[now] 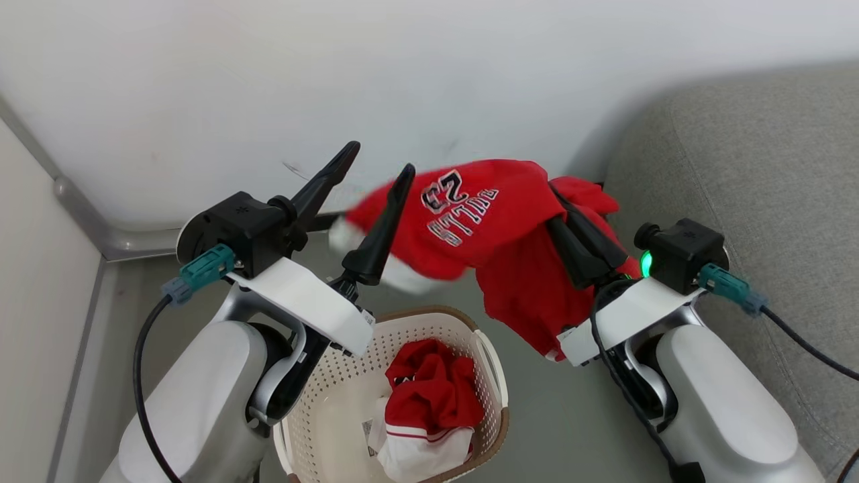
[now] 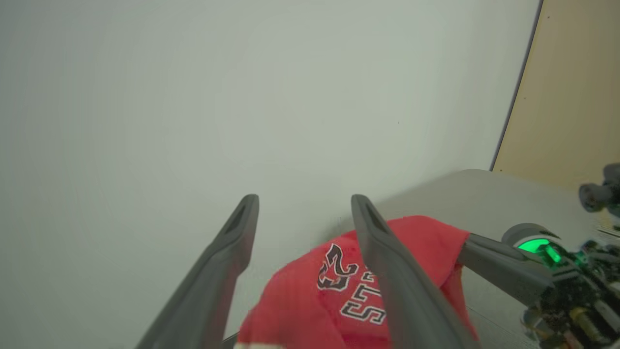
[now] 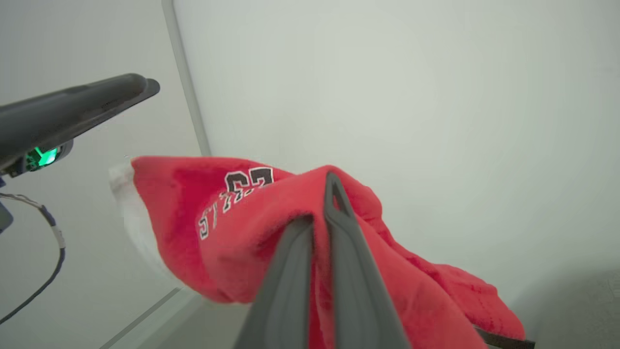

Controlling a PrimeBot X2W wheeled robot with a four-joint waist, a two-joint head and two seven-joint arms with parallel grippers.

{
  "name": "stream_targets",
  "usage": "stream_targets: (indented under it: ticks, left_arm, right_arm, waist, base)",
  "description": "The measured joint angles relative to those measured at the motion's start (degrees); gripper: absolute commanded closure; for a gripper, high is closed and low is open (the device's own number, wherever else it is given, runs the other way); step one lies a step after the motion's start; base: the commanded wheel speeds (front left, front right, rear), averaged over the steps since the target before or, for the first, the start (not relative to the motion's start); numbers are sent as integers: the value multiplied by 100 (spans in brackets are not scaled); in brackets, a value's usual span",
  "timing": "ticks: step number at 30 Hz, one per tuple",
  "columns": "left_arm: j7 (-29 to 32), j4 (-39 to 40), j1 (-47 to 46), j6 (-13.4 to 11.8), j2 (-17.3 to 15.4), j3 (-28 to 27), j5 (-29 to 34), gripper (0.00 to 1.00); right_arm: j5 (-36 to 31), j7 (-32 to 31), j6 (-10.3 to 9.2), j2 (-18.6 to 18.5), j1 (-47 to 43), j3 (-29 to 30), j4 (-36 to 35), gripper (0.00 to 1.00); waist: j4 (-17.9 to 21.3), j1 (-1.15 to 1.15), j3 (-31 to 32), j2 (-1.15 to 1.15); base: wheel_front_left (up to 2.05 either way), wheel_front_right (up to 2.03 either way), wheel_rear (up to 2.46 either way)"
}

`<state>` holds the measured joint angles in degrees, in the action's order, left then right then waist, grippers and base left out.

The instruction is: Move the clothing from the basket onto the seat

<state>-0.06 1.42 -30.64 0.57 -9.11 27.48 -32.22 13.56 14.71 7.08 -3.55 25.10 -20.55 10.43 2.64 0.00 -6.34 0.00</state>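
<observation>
Red jersey [image 1: 496,201] hangs clamped in my right gripper [image 3: 322,213], since that arm's nearer the sofa [image 1: 738,147]; left gripper [image 1: 380,159] gapes empty above the basket [image 1: 429,315]

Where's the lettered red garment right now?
Head view, centre: the lettered red garment hangs above the basket, pinched by the right gripper, with the open left gripper at its left edge and the grey sofa to its right.

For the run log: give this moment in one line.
left end effector: open | right end effector: shut on red garment, aloft | second garment: in basket | seat: not reached
</observation>
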Motion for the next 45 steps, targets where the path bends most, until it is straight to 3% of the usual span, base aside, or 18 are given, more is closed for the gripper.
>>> stream_targets:
  ticks: [19, 45]
  left_arm:
    - [-25, 1, 197, 121, -73, 100, -51, 0]
    - [0, 0, 57, 390, -120, 394, -42, 0]
  right_arm:
    - [-248, -1, 0, -43, -294, 1022, -510, 100]
    - [-369, 0, 0, 19, -761, 1796, -1204, 100]
  waist:
    - [491, 0, -147, 0]
    - [1739, 0, -405, 0]
  base:
    - [0, 0, 0]
    - [0, 0, 0]
